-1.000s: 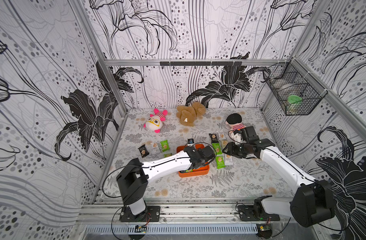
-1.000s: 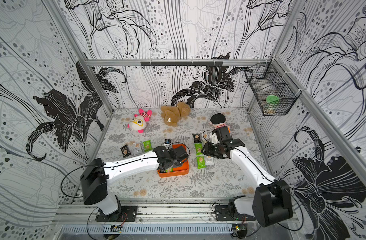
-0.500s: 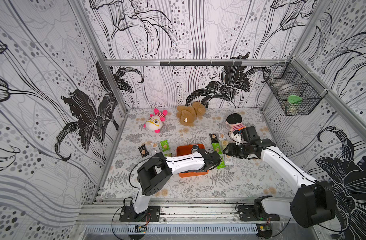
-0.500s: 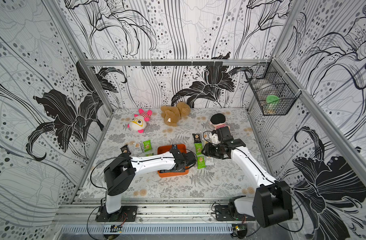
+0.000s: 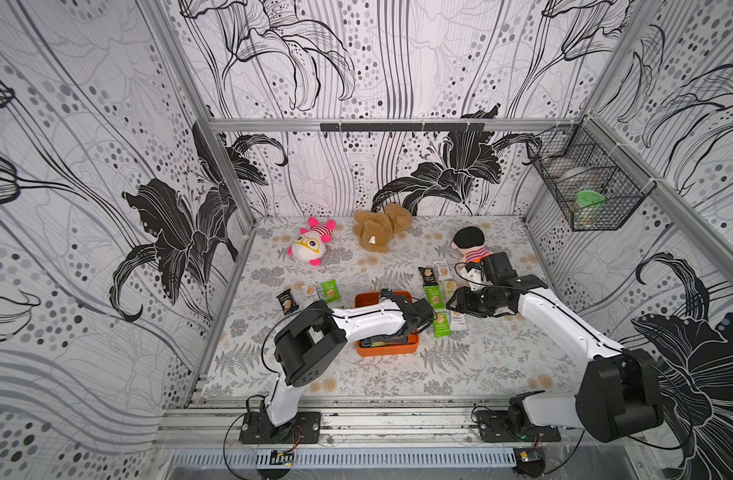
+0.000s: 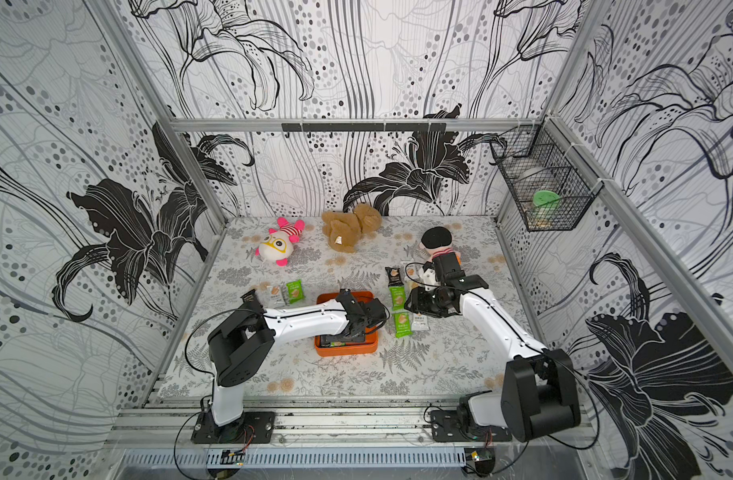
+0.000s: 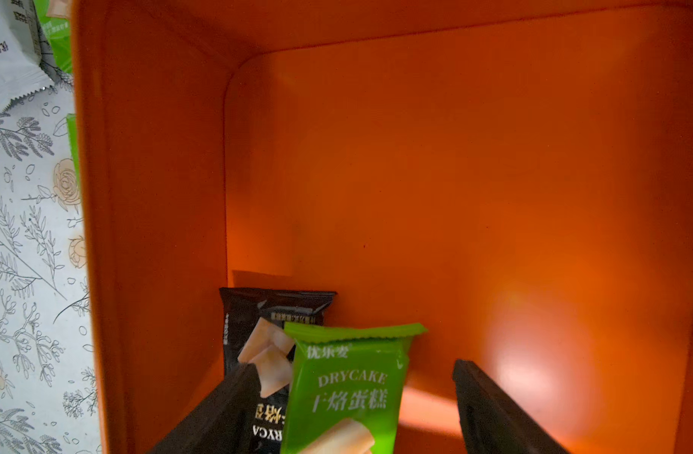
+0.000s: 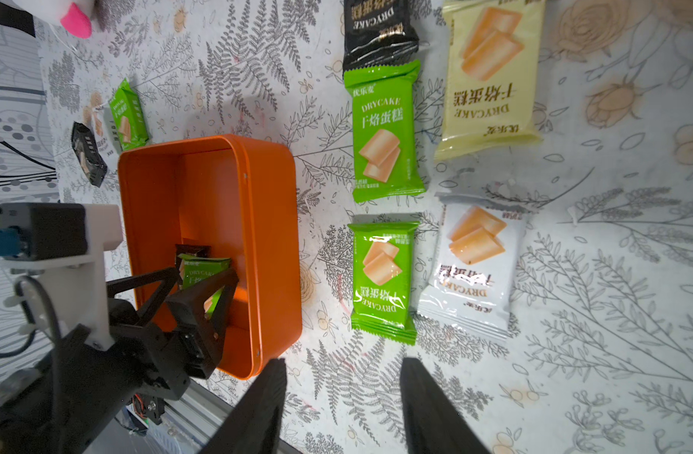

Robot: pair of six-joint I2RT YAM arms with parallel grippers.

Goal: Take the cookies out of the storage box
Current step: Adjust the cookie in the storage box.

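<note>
The orange storage box [image 5: 387, 348] sits mid-table. Two cookies lie in it: a green packet [image 7: 349, 385] resting partly on a black one [image 7: 254, 314]. My left gripper [image 7: 354, 365] reaches down into the box and stands open, one finger on each side of the green packet, with a clear gap on one side. Right of the box lie more cookies: two green [image 8: 386, 129] [image 8: 382, 275], two white [image 8: 470, 267], a cream [image 8: 490, 74] and a black [image 8: 378, 31]. My right gripper [image 8: 343, 361] hovers open and empty over bare table beside them. Four more packets [image 5: 329, 290] lie left of the box.
Three plush toys sit at the back: a pink-and-white one [image 5: 311, 245], a brown bear [image 5: 377, 226] and a black-haired doll [image 5: 468, 245] just behind my right wrist. A black wire basket [image 5: 585, 191] hangs on the right wall.
The left arm has folded closer to the box and its gripper has gone deeper in, over the packets near the front wall. The right arm has barely moved.
</note>
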